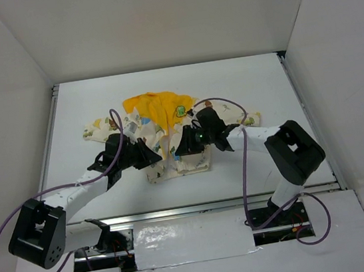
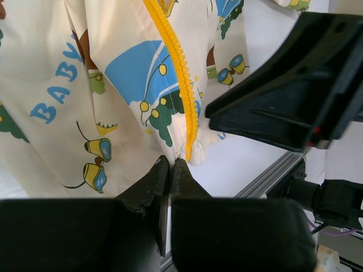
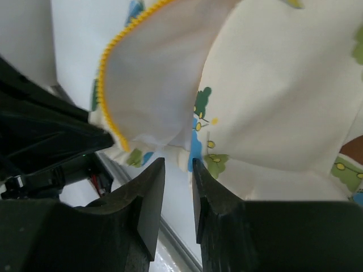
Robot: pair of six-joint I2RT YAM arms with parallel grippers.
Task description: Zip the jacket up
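Note:
The jacket (image 1: 167,121) lies in the middle of the table, cream with cartoon prints, its yellow hood (image 1: 154,106) at the far end. My left gripper (image 1: 157,158) is at the jacket's near left hem. In the left wrist view the gripper (image 2: 171,162) is shut on the hem just beside the lower end of the yellow zipper (image 2: 178,68). My right gripper (image 1: 185,147) is over the near right front panel. In the right wrist view the gripper (image 3: 177,164) is open by a narrow gap, with a lifted cloth edge (image 3: 187,153) and yellow zipper teeth (image 3: 108,102) just past its tips.
A metal rail (image 1: 211,206) runs along the table's near edge and also shows in the left wrist view (image 2: 272,170). White walls enclose the table on three sides. The two grippers are close together; the right one (image 2: 283,107) fills the right of the left wrist view.

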